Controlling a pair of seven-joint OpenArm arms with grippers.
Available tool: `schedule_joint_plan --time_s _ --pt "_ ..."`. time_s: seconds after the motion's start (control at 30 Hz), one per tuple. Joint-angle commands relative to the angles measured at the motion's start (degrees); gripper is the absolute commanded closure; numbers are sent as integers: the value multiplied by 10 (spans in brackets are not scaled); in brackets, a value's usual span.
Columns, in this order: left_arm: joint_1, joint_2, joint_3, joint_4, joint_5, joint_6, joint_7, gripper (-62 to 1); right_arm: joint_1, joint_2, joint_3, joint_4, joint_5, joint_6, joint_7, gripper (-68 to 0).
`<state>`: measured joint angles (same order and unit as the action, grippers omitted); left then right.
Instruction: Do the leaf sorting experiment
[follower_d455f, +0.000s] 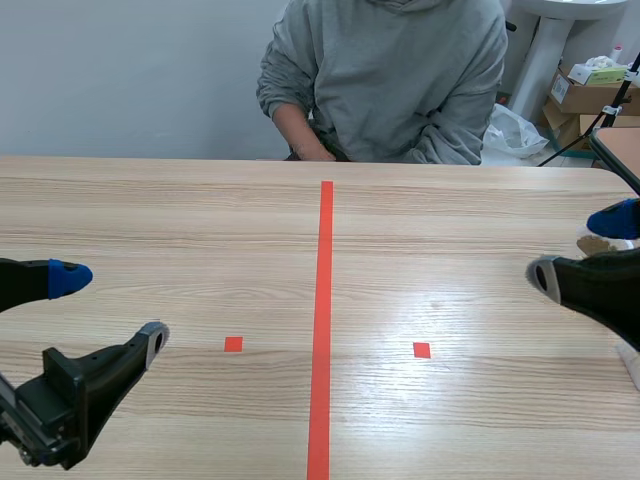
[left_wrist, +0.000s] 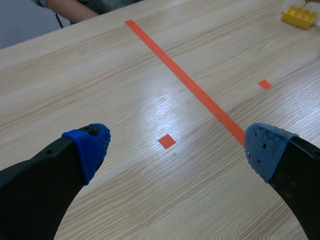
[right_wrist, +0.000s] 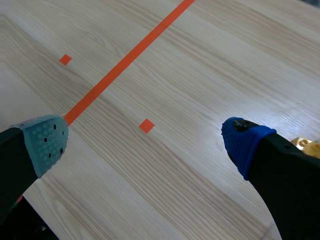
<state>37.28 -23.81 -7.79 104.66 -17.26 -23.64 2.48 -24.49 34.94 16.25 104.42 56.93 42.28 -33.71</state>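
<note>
No leaf shows in any view. My left gripper (follower_d455f: 112, 310) hovers open over the near left of the wooden table (follower_d455f: 200, 230), with only bare wood and an orange square mark between its blue pads (left_wrist: 177, 147). At the table's right edge my right gripper (follower_d455f: 580, 247) is also open and holds nothing (right_wrist: 145, 140). A yellow toy block (left_wrist: 299, 16) lies far ahead of the left gripper, close to the right arm; a bit of the yellow block (right_wrist: 306, 146) peeks out behind the right gripper's blue-padded finger.
A person in a grey sweatshirt (follower_d455f: 390, 80) sits across the table, arms tucked in at the far edge. Cardboard boxes (follower_d455f: 590, 95) and a plastic bag stand on the floor beyond the back right corner. A red tape line (follower_d455f: 322, 320) runs down the table's middle.
</note>
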Motion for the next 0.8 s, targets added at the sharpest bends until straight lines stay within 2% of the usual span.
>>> schedule_joint_plan --time_s 0.0,0.1,0.2,0.57,0.77 --pt "0 2 -1 6 -3 -5 -9 -572 0 6 3 -2 8 4 7 -641" --pt "0 2 -1 6 -16 -31 -10 -572 0 3 2 -2 8 4 6 -641" --pt "0 3 0 6 -31 -42 -9 -572 0 -1 2 -2 7 4 6 -641" --pt "-2 1 0 6 -32 -42 4 -572 0 -2 2 -2 -6 4 4 -640" --pt "-2 1 0 6 -64 -46 11 -572 -2 -2 2 -2 -19 4 4 -640"
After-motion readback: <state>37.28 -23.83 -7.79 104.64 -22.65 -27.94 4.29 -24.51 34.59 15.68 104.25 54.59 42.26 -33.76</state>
